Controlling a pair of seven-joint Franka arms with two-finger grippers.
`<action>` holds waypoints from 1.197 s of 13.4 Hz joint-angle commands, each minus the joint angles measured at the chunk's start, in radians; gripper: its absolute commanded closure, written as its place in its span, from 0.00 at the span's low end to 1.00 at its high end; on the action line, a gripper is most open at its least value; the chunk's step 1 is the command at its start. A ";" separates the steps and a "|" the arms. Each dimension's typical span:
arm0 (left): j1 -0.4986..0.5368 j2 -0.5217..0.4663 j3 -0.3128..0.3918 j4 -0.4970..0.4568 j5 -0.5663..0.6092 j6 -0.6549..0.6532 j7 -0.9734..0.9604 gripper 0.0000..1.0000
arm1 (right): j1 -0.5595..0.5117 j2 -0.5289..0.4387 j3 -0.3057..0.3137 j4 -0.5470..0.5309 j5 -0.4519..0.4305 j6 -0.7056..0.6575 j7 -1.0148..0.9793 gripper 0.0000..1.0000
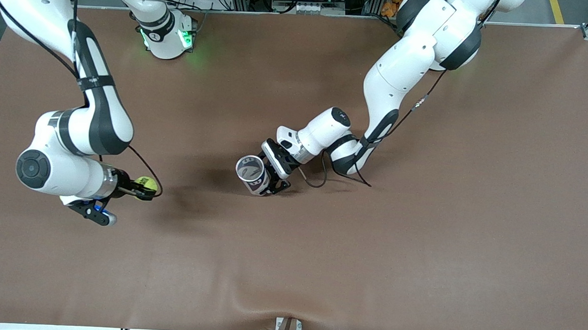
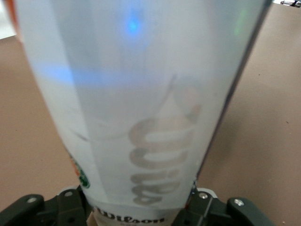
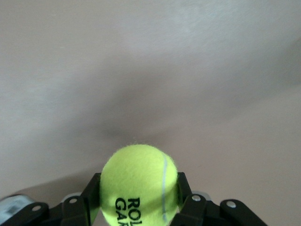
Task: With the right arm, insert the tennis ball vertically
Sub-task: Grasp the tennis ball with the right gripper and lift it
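Front view: right gripper (image 1: 148,189) pinching tennis ball (image 1: 145,183), at nine o'clock from Wilson can (image 1: 251,173) clamped in left gripper (image 1: 272,180). Risk: off-centre descent, ball striking rim.

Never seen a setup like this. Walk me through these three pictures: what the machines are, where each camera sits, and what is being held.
These are two white robot arms bolted along one edge of a brown table. The big picture comes from a high camera facing them.

The right arm's gripper, over the table toward its own end, has its fingers closed on a yellow tennis ball. The picture with the ball up close comes from a camera on that arm's wrist.

The left arm's gripper, near the middle of the table, has its fingers closed on a clear ball can, tilted with its mouth open toward the high camera. The blurry picture showing the can with Wilson lettering comes from that arm's wrist camera.

Nothing else lies on the table.
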 commanded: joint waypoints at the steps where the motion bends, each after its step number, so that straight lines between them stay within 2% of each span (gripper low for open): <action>1: -0.018 0.011 0.015 0.014 -0.012 0.016 -0.001 0.28 | -0.006 -0.017 0.061 0.040 -0.008 -0.039 0.125 1.00; 6: -0.018 0.011 0.015 0.012 -0.012 0.018 -0.001 0.28 | -0.006 -0.020 0.167 0.137 -0.006 -0.114 0.338 1.00; 12: -0.018 0.011 0.015 0.014 -0.012 0.021 -0.001 0.28 | -0.005 -0.020 0.325 0.169 -0.014 -0.114 0.580 1.00; 16: -0.018 0.011 0.015 0.012 -0.012 0.032 -0.001 0.28 | 0.029 -0.017 0.362 0.174 -0.020 -0.107 0.676 1.00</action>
